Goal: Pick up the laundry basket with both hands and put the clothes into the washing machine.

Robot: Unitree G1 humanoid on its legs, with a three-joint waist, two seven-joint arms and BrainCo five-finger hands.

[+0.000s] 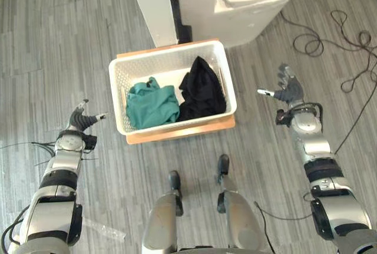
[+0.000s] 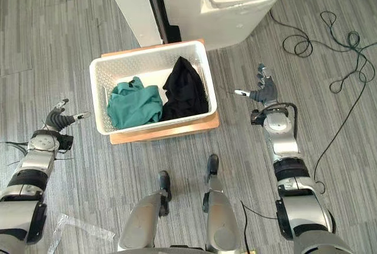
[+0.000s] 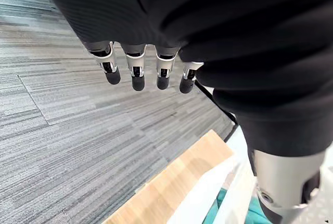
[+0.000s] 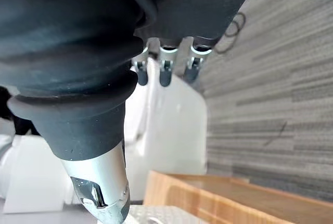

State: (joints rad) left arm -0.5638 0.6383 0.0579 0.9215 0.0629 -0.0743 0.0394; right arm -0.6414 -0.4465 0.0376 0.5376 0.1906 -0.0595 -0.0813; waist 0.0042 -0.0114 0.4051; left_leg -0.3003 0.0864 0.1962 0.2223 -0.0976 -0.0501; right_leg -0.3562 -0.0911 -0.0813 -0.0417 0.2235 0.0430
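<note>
- Laundry basket (image 1: 118, 98) sat on a wooden board (image 1: 182, 131) on the floor, just before the washing machine (image 1: 253, 6) — long axis running left-right.
- Inside: 1 green garment (image 1: 152, 105) at left, 1 black garment (image 1: 202, 88) at right, touching.
- L. hand (image 1: 79, 121) and r. hand (image 1: 288, 92) flanked the basket, clear of it — fingers loosely spread, holding nothing.

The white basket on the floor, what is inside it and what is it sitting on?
Inside the white basket lie a teal garment and a black garment, side by side. It stands on a wooden board. Anything beneath the clothes is covered.
</note>
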